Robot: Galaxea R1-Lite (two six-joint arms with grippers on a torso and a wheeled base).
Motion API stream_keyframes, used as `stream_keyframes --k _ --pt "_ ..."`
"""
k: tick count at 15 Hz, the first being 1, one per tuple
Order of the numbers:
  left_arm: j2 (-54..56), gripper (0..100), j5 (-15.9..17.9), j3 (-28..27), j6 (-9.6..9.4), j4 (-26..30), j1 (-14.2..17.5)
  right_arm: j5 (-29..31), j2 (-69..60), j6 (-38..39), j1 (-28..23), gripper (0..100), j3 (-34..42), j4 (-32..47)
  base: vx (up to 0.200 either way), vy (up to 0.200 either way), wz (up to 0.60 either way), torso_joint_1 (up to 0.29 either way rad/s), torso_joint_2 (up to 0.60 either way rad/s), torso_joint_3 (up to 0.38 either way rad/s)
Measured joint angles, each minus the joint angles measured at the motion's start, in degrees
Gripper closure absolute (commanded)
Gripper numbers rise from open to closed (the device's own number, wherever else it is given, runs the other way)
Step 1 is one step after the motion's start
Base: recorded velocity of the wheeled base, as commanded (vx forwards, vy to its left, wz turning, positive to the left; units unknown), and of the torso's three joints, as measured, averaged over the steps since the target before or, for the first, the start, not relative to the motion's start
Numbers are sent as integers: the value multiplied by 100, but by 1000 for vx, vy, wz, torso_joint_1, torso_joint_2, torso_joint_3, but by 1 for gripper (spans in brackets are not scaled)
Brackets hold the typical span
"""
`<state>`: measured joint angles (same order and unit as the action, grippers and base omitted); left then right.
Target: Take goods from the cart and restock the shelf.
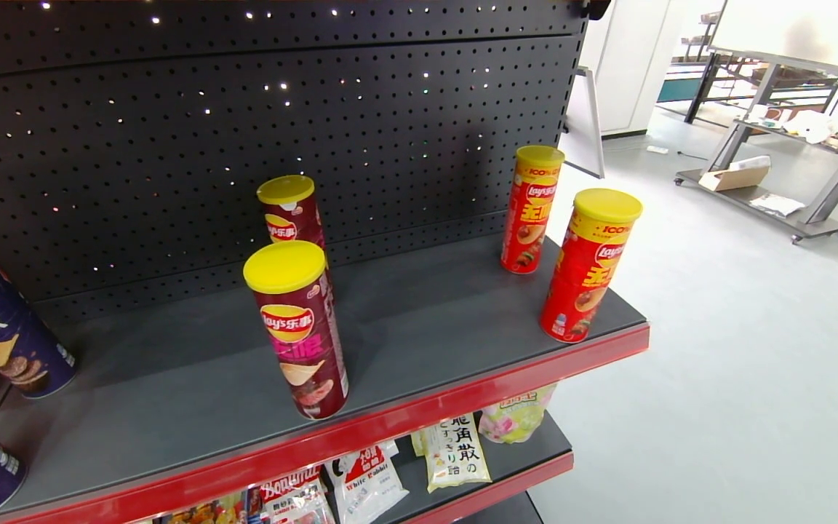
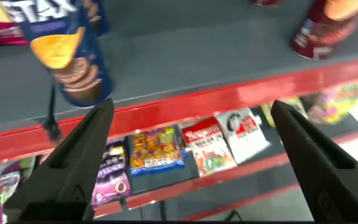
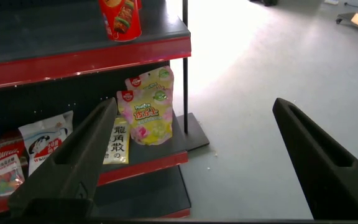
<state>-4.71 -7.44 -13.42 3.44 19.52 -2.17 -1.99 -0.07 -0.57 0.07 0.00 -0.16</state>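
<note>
maroon chip cans (image 1: 295, 327) and red chip cans (image 1: 590, 266) stand upright on the shelf (image 1: 404, 320), paired front-to-back by flavour, labels out. the bare gap between them likely awaits stock. left gripper (image 2: 191, 104) and right gripper (image 3: 196, 102): jaws spread, empty, facing lower snack bags (image 3: 146, 106).

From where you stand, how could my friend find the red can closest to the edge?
Look at the grey shelf with the red lip. At its right end stand two red cans. Pick the front can, at the corner, not the back can.
</note>
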Motion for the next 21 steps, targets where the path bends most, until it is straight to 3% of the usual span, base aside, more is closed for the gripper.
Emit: stream_keyframes --k 5,6,8,9,10,15,17,19,21 --pt "-4 0 -457 612 156 -931 349 0 0 0 2 0 0 0 0 0 0 0 0 0" --pt "22 0 -310 706 46 -1114 333 0 0 0 2 0 0 0 0 0 0 0 0 0" --pt "236 0 523 874 -276 -1375 247 -1 0 0 0 0 0 0 0 0 0 0 0 0" --pt "323 0 673 929 -284 -1459 228 0 0 0 0 0 0 0 0 0 0 0 0 0" --pt "378 0 768 968 -172 -1484 217 -1 2 0 0 0 0 0 0 0 0 0 0 0" --pt "466 0 508 1062 52 -1718 210 0 0 0 0 0 0 0 0 0 0 0 0 0" --pt "471 0 806 1221 -128 -2258 210 0 0 0 -2 0 0 0 0 0 0 0 0 0" --pt "471 0 1113 1296 -282 -1826 210 0 0 0 -2 0 0 0 0 0 0 0 0 0" --pt "473 0 885 1326 -286 -1938 217 0 2 0 -2 0 0 0 0 0 0 0 0 0"
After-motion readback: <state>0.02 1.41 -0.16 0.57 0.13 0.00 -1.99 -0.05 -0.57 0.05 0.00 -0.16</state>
